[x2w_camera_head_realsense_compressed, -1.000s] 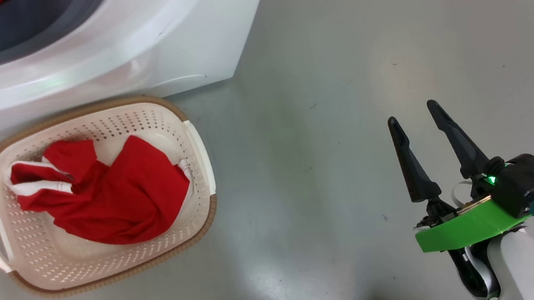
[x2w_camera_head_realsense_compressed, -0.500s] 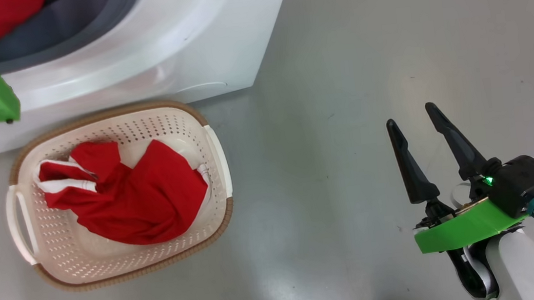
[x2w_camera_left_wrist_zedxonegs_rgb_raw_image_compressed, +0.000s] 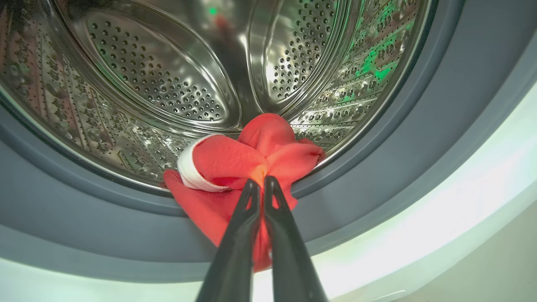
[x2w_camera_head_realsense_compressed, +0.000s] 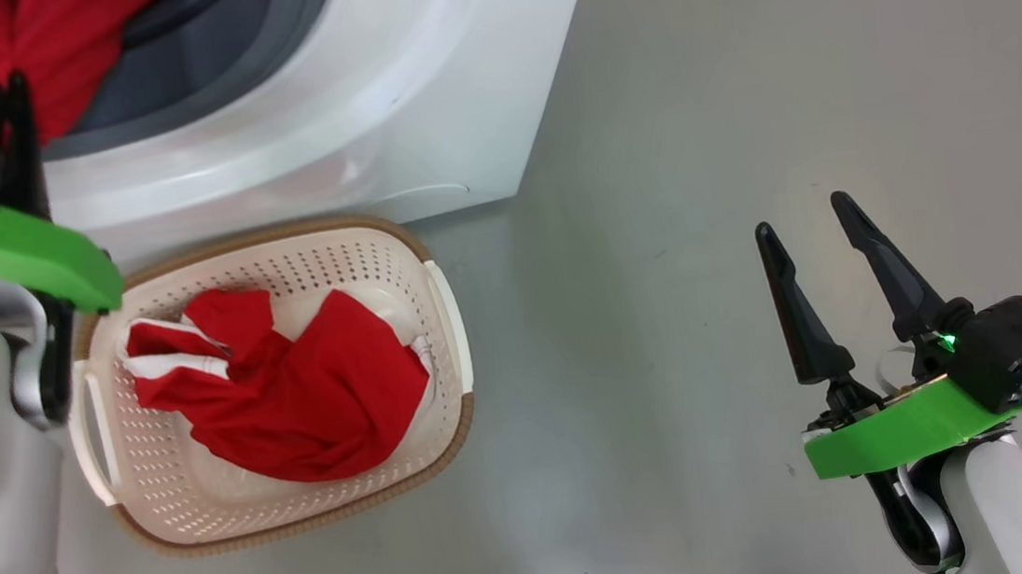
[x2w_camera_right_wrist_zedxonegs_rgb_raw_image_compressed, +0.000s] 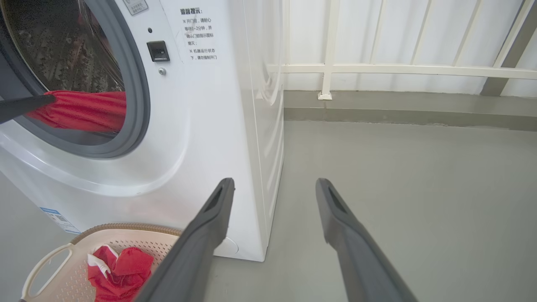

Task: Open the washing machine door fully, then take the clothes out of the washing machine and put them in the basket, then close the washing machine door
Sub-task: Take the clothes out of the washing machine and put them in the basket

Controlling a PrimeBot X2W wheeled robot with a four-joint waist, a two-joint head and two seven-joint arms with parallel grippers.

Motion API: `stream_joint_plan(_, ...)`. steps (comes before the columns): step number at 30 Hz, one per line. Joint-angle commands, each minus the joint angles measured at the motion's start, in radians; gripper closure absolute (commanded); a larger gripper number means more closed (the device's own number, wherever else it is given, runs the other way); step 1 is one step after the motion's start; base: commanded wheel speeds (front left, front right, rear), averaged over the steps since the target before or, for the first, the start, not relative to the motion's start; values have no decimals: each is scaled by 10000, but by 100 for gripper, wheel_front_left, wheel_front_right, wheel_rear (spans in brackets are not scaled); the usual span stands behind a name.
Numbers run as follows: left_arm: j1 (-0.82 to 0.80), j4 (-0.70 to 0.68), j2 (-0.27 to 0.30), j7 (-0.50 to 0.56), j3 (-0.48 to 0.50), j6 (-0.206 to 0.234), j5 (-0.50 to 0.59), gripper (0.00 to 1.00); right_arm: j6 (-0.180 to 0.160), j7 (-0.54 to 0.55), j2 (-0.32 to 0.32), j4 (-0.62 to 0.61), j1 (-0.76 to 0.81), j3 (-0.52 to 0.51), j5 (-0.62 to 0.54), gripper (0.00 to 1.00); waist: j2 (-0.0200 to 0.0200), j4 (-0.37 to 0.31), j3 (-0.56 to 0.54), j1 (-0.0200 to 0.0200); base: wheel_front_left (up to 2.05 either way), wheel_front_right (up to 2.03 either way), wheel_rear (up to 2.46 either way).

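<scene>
Clothes [x2w_camera_left_wrist_zedxonegs_rgb_raw_image_compressed: 251,155] first: a red garment with white trim, soft, light and floppy by the look of it. It's likely to stretch and snag on the grey rubber ring [x2w_camera_left_wrist_zedxonegs_rgb_raw_image_compressed: 377,167], so a bunched fold is the place to pinch. That's exactly where the left end effector [x2w_camera_left_wrist_zedxonegs_rgb_raw_image_compressed: 260,183] sits, fingers clamped together on the fabric at the mouth of the washing machine [x2w_camera_head_realsense_compressed: 345,125], cloth draped over the ring beneath the tips. 1 more red piece [x2w_camera_head_realsense_compressed: 316,409] lies in the basket [x2w_camera_head_realsense_compressed: 281,230], on the floor in front of the machine. The right end effector [x2w_camera_head_realsense_compressed: 797,212] hangs well apart over the floor [x2w_camera_head_realsense_compressed: 645,124], fingers spread, holding nothing.
</scene>
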Motion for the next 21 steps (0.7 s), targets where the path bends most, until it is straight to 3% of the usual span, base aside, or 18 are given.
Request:
stream_joint_plan(1,153,-349,461,-134,286,112,-91,100,60,-63,-89,-198,29,125,-112,0,0,96,-146,0,0,0,0)
stream_joint_plan(21,3599,-5378,227,677,372,1433,-473,100,60,-63,-89,-319,435,-342,-371,0,0,734,-974,0,0,0,0)
